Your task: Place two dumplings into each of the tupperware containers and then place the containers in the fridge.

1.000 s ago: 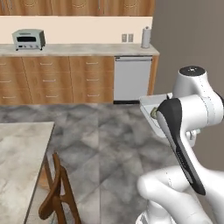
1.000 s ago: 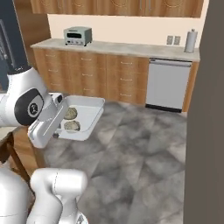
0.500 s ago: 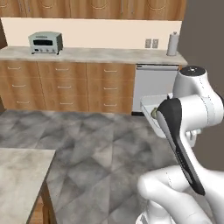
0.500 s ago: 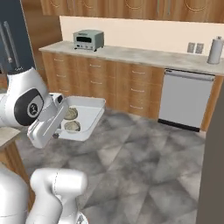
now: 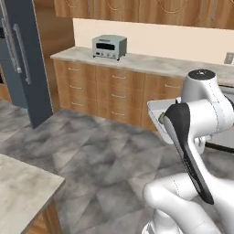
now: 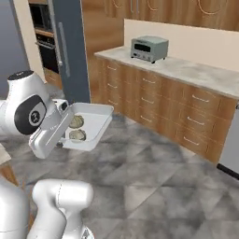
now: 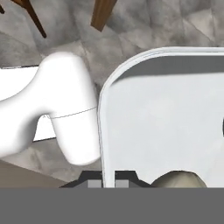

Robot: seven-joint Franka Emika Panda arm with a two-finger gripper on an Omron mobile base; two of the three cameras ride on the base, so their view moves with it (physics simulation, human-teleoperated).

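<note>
In the right base view, centre left, the shallow pale rectangular plastic container holds two lumpy tan dumplings. In the hand view's bottom centre, the gripper pinches its rim. The tall slate-grey fridge stands upper left in the left base view; no writing is legible.

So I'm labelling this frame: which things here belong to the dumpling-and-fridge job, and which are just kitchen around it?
Job:
- tupperware container, carried by the shut gripper
- two dumplings inside it
- fridge, door closed

Just around:
- toaster oven on the counter
- wall oven
- drawers
</note>
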